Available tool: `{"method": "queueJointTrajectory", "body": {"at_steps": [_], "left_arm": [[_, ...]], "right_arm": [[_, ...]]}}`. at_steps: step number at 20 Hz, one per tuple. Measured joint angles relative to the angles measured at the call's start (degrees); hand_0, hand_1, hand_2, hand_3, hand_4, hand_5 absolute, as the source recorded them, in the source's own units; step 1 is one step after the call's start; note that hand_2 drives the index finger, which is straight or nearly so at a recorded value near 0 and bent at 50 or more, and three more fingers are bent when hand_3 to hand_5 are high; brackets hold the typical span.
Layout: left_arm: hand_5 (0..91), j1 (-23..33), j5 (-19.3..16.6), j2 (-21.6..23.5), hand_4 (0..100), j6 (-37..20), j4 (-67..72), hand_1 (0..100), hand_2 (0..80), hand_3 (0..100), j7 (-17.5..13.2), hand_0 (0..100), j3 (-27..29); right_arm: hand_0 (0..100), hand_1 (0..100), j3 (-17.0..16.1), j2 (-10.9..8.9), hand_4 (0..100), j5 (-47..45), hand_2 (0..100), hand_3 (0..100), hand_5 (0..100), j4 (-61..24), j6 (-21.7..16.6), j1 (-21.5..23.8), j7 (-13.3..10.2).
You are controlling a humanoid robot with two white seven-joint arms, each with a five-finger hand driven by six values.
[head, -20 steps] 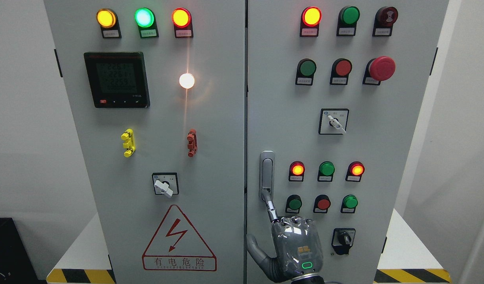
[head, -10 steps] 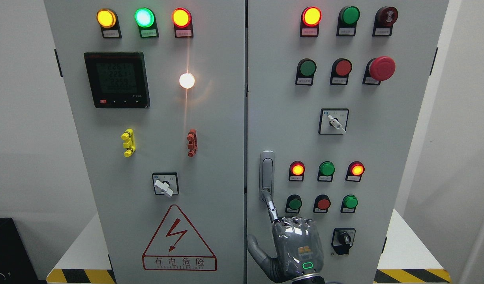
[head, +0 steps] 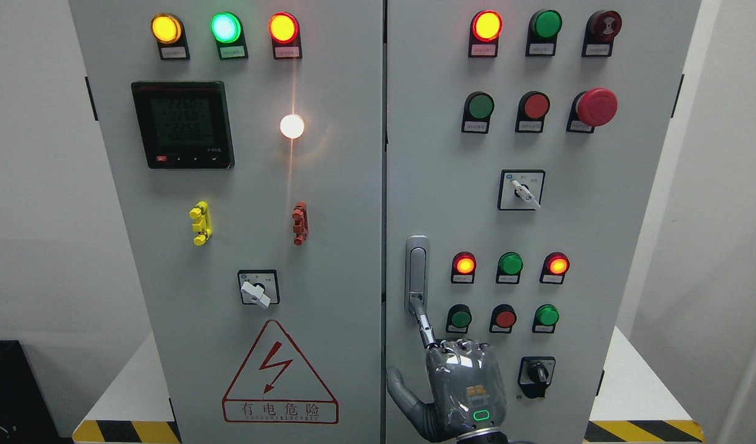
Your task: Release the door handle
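Note:
The silver door handle (head: pixel 417 271) stands upright on the left edge of the cabinet's right door (head: pixel 600 246). My right hand (head: pixel 461 385) rises from the bottom edge just below it. Its index finger (head: pixel 425 327) is stretched up and touches the handle's lower end. The other fingers are curled into the palm and the thumb (head: pixel 398 385) sticks out to the left. Nothing is held in the hand. The left arm does not show.
Green and red buttons (head: pixel 505 317) and lit lamps sit right of the handle, with a black rotary switch (head: pixel 536 373) beside my hand. The left door (head: pixel 328 246) carries a meter, switches and a warning triangle (head: pixel 279 376). Yellow-black floor stripes flank the cabinet.
My right hand has sunk very slightly; its index fingertip stays at the handle's lower end. The meter's digits have changed.

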Motion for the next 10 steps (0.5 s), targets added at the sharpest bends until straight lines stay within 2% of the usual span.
{"method": "queueJointTrajectory", "body": {"at_steps": [10], "left_arm": [[0.0,0.0,0.0,0.0,0,0.0,0.0,56,0.0,0,0.0,12,0.0]], "right_arm": [[37,24,0.0,-0.08,100,0.0,10,100,100,-0.1,0.0,0.3,0.1]]}}
